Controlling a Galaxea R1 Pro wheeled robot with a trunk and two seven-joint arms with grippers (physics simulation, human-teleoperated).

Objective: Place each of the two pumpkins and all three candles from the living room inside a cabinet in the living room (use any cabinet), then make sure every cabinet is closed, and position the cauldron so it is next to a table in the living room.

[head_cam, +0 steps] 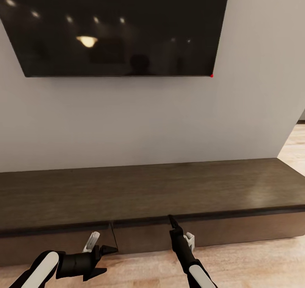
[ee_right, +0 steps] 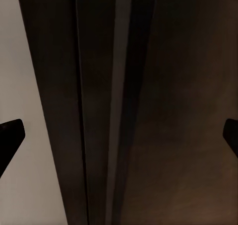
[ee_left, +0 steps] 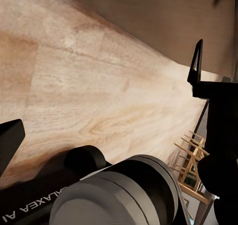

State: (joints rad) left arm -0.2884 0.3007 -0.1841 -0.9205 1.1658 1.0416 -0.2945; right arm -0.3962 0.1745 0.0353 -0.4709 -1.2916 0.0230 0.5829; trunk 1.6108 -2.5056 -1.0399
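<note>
Our right gripper [head_cam: 171,220] points up at the cabinet [head_cam: 148,190], its tip at the dark lip under the top; its jaws stand wide apart in the right wrist view, holding nothing. Our left gripper [head_cam: 103,260] hangs low beside the drawer fronts [head_cam: 144,237], jaws spread and empty. The fronts look shut, though the seam between them is dim. Wood floor [head_cam: 254,262] lies below; a dark television [head_cam: 114,25] hangs on the wall [head_cam: 148,118] above.

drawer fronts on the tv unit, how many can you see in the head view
2. One drawer front sits behind the left gripper; a longer one runs rightward from the seam, behind the right gripper. Both look shut. More may lie beyond the picture's left edge.
</note>
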